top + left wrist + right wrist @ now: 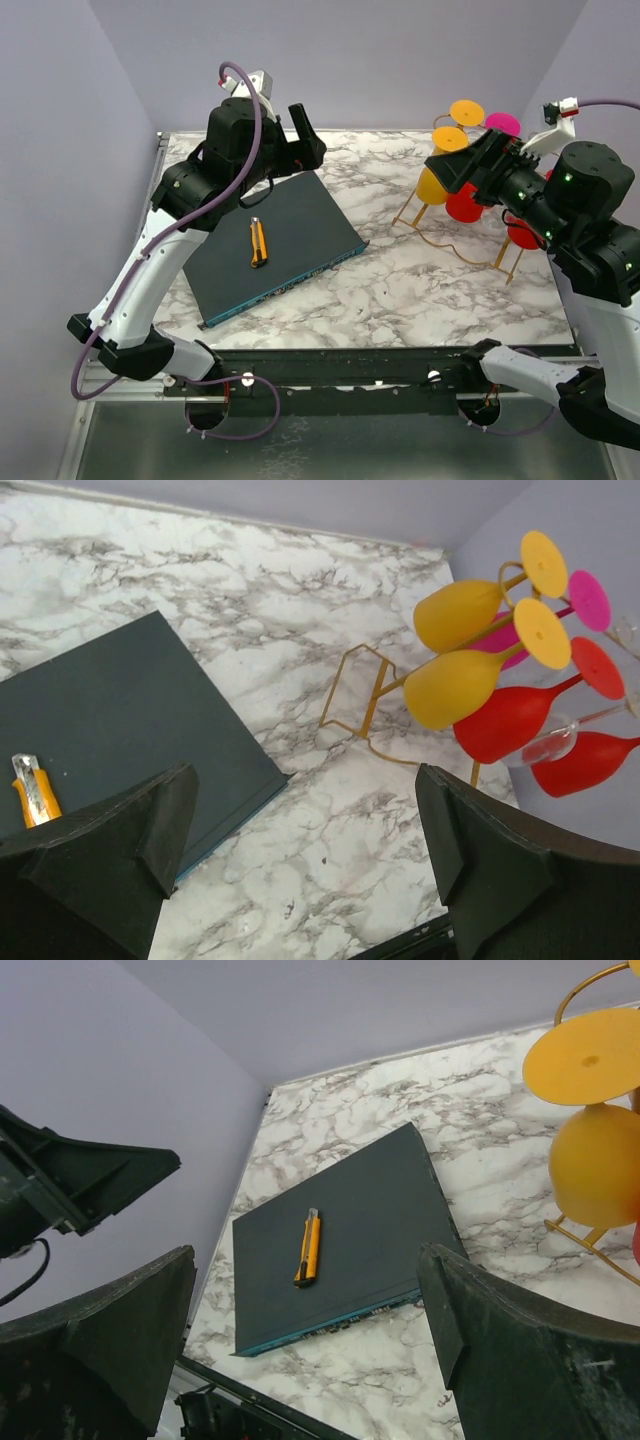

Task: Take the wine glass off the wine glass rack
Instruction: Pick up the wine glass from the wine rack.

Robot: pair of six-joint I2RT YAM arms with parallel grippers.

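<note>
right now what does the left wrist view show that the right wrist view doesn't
Only the left wrist: the red glasses, pink glass, a clear glass, and the open left gripper.
Only the right wrist: the whole knife, the whole dark box, part of the left arm, and the open right gripper.
Both: a yellow glass, the gold rack and the marble table. The left wrist catches just the knife's end and a large part of the box.

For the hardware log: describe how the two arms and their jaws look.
Both have white links and black joint housings. The left arm carries a purple cable; the right arm shows small green lights. The jaws are matte black wedges.
</note>
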